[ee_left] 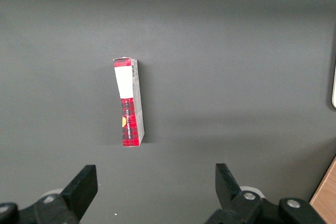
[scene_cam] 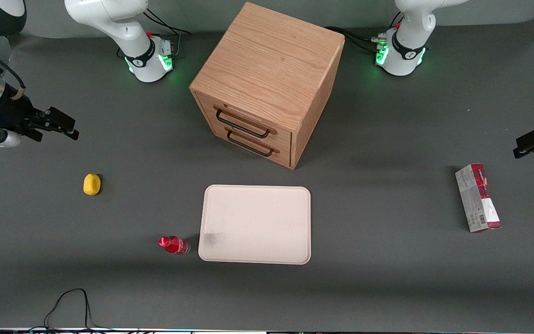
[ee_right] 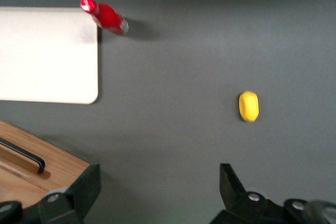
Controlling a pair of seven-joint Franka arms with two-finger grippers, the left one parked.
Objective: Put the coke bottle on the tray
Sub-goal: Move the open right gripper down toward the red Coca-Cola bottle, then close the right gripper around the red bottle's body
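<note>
The coke bottle [scene_cam: 173,244], small with a red cap and red label, stands on the table beside a near corner of the tray [scene_cam: 256,224], toward the working arm's end. It also shows in the right wrist view [ee_right: 104,14], just clear of the tray's corner [ee_right: 47,53]. The tray is flat, cream-white and bare. My gripper [scene_cam: 60,124] is open and empty, held above the table at the working arm's end, farther from the front camera than the bottle and well apart from it. Its fingers [ee_right: 89,184] stand wide apart.
A wooden two-drawer cabinet [scene_cam: 267,83] stands farther from the camera than the tray. A small yellow lump [scene_cam: 92,184] lies between my gripper and the bottle. A red-and-grey carton [scene_cam: 477,197] lies toward the parked arm's end.
</note>
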